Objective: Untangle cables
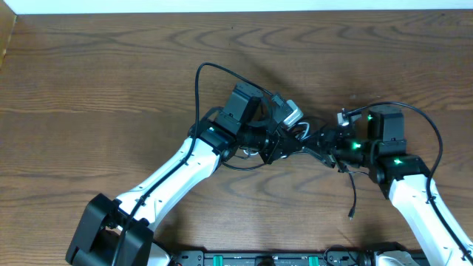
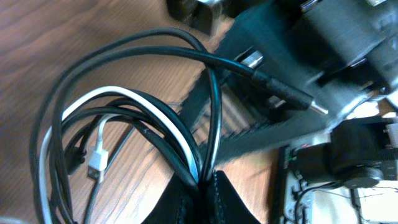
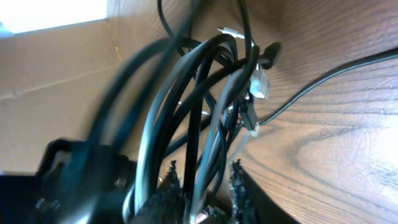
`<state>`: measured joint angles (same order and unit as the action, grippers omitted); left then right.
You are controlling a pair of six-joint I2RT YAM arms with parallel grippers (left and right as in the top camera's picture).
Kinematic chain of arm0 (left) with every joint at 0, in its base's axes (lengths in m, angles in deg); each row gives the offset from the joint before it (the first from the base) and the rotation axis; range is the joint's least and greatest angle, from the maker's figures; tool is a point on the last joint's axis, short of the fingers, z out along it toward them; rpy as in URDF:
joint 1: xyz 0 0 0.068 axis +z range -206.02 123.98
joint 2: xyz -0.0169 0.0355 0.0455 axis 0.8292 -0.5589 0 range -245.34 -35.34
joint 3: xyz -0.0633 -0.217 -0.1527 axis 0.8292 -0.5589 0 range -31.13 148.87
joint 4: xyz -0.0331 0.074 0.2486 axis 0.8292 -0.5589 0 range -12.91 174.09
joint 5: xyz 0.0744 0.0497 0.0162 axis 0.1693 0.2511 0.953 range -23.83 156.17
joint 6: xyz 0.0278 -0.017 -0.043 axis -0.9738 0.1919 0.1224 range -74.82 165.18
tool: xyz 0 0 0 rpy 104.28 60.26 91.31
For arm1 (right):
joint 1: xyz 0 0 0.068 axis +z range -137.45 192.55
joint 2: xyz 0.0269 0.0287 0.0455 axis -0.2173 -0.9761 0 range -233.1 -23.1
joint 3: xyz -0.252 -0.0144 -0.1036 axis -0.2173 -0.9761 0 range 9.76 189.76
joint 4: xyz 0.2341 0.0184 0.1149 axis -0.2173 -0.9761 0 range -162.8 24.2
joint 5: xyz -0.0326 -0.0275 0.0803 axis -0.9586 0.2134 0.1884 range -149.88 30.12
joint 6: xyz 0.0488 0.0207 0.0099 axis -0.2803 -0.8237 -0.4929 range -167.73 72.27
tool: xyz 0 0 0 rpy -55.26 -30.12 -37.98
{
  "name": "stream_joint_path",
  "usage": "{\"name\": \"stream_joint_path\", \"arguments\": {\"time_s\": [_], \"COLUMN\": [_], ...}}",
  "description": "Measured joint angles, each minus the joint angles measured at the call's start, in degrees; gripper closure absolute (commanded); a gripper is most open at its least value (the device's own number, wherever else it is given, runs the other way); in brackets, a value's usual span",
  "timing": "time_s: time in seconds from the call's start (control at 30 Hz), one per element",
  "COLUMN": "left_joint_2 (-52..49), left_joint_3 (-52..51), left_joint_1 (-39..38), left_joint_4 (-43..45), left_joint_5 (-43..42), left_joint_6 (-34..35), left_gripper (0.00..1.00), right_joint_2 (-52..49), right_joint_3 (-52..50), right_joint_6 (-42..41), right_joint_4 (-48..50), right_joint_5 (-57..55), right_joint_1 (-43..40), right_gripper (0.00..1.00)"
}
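The cables [image 1: 301,131] hang as a tangled bundle between my two grippers at the table's middle. My left gripper [image 1: 283,145] is shut on the cables; in its wrist view the jaws [image 2: 205,185] pinch several black strands and one white cable [image 2: 155,109]. A white plug [image 2: 94,163] and a black plug [image 2: 291,99] hang loose. My right gripper [image 1: 319,140] faces it from the right. Its fingers [image 3: 244,186] have closed in around several black strands [image 3: 199,93], the gripper [image 3: 205,186] still closing on them. One thin black tail [image 1: 353,196] trails toward the front edge.
The wooden table [image 1: 111,74] stretches out on all sides of the bundle. Thicker black arm cables [image 1: 432,125] arch over the left wrist [image 1: 201,81] and the right wrist. A black rail [image 1: 266,258] runs along the front edge.
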<state>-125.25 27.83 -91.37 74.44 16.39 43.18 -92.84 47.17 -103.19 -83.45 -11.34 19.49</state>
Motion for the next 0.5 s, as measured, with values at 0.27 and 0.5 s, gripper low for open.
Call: {"name": "stream_joint_path", "arguments": {"time_s": [0.27,0.5], "left_joint_2": [0.0,-0.1], "left_joint_3": [0.0,0.0], "left_joint_1": [-0.8,2.1], "left_joint_4": [1.0,0.7], "left_joint_5": [-4.0,11.4], "left_joint_6": [0.0,9.3], "left_gripper": [0.93,0.93], "right_joint_2": [0.0,-0.2], "right_joint_3": [0.0,0.0], "right_joint_6": [-4.0,9.3], "right_joint_4": [0.1,-10.8], "right_joint_5": [-3.5,-19.3], "right_joint_1": [1.6,1.0], "right_gripper": [0.99,0.99]}}
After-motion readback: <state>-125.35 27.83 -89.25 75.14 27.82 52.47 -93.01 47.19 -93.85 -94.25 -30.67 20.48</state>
